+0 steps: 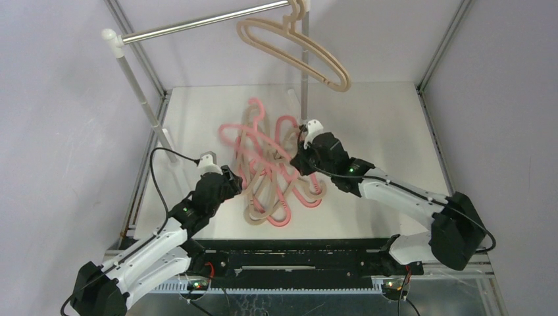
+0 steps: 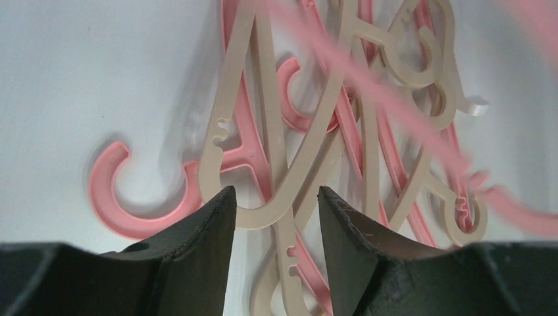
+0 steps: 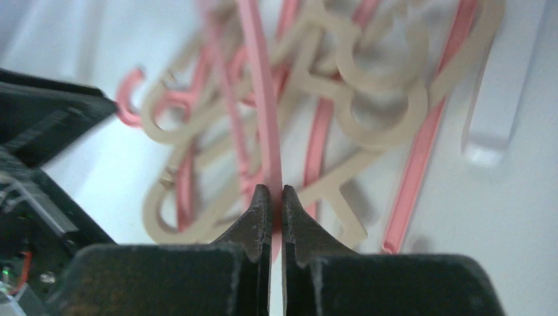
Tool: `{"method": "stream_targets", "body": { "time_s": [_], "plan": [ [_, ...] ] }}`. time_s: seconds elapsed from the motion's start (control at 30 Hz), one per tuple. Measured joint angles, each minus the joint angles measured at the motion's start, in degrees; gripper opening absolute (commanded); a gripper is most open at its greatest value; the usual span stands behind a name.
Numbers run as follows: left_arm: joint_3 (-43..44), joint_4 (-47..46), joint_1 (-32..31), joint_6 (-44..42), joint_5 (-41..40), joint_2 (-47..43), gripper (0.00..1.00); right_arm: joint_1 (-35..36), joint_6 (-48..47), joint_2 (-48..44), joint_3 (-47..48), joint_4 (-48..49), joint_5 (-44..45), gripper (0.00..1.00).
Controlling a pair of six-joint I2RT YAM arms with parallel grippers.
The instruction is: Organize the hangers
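A silver rail (image 1: 197, 25) runs from a white post (image 1: 141, 92) at the upper left of the top view toward the upper middle. Two beige hangers (image 1: 309, 56) hang from its right end by their hooks and slant down to the right.

Lower left, the left hand (image 1: 233, 186) reaches toward the left edge of the pile of hangers (image 1: 270, 164), a tangle of pink and beige lying flat in the middle of the white tabletop (image 1: 381, 125). In the left wrist view this hand (image 2: 276, 197) is spread. The rounded shoulder of a beige hanger (image 2: 263, 216) lies in the gap between its two dark fingers. Whether either finger touches it cannot be told. A pink hook (image 2: 118, 197) lies on the tabletop just left of the fingers.

Right of the pile's centre, the right hand (image 1: 304, 158) comes in from the lower right and sits over the pile's upper right part. In the right wrist view this hand (image 3: 276, 194) is pressed together on the thin bar of a pink hanger (image 3: 260, 79). The bar runs straight up the frame from the fingertips, above the blurred pile behind it.
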State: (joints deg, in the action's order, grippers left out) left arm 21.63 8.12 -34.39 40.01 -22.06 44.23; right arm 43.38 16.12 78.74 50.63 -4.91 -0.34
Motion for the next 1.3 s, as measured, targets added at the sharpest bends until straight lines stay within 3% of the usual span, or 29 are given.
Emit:
{"method": "stream_targets", "body": {
  "time_s": [0.17, 0.43, 0.73, 1.07, 1.3],
  "plan": [
    [0.0, 0.1, 0.0, 0.1, 0.3, -1.5, 0.52, 2.0, -3.0, -3.0, 9.4, -1.4, 5.2, 0.00],
    [-0.3, 0.2, 0.0, 0.1, 1.5, -3.9, 0.52, 4.7, -7.2, 2.3, 23.3, -2.1, 9.4, 0.00],
    [-0.3, 0.1, 0.0, 0.1, 2.0, -3.6, 0.53, 9.0, -10.3, 2.1, 24.4, -2.3, 12.2, 0.00],
    [-0.3, -0.9, 0.0, 0.1, 3.0, -0.5, 0.53, 9.8, -15.3, -8.9, 26.7, 0.0, 17.7, 0.00],
    [-0.3, -1.7, 0.0, 0.1, 3.1, 0.2, 0.53, 9.9, -17.3, -10.1, 29.0, 3.1, 18.2, 0.00]
  ]
}}
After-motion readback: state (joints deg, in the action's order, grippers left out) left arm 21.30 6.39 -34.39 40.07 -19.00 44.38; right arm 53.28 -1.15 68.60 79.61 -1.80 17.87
